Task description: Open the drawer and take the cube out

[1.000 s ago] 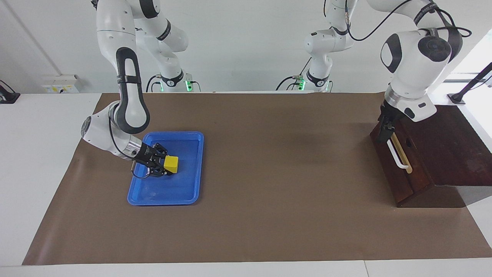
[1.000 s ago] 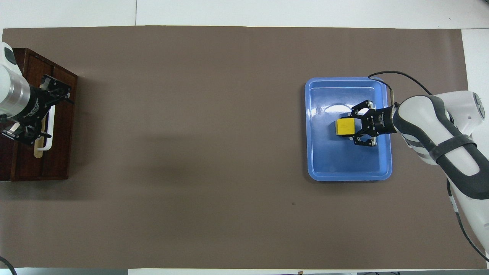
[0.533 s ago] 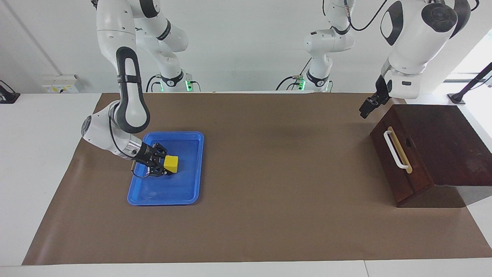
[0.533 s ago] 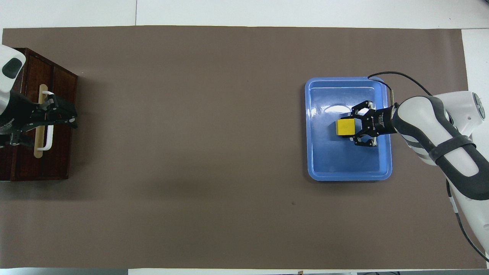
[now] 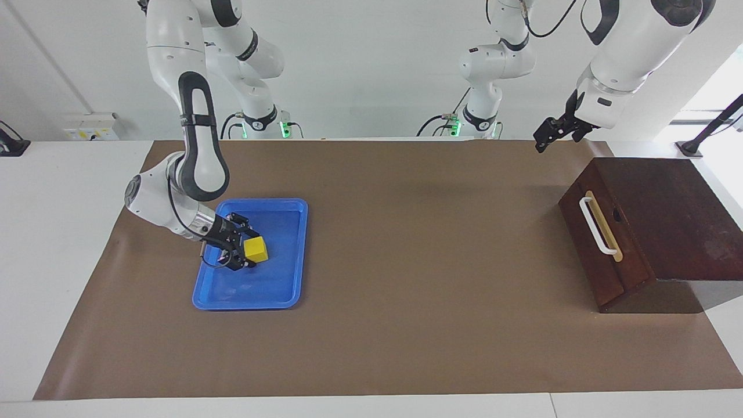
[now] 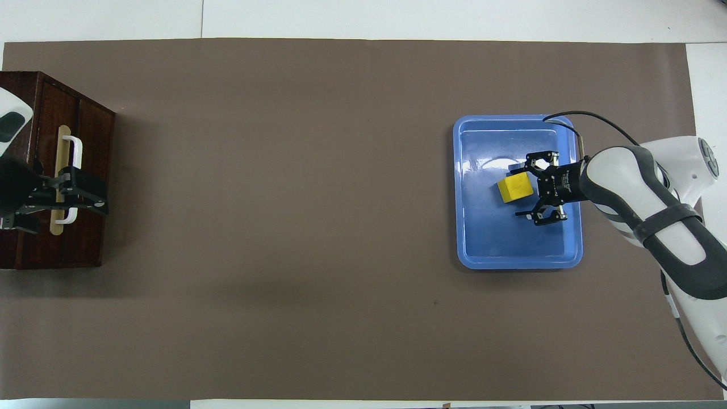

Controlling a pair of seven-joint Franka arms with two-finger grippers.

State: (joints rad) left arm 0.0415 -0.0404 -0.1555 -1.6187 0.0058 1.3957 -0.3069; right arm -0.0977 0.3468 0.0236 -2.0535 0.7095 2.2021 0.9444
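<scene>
Resting in glossy blue tray (image 6: 514, 255): blocky yellow cube (image 6: 515, 188).

Facing camera is looking down from high across the table toward both arm bases, while the overhead camera is looking steeply down from the robots' end, half a turn apart, both taking in the brown mat (image 5: 406, 261), blue tray (image 6: 471, 258) and wooden box (image 5: 673, 209).

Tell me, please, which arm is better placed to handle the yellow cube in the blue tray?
Right. The right pincer sits low in the blue tray, open at the cube. The left pincer hangs in the air near the closed drawer.
</scene>
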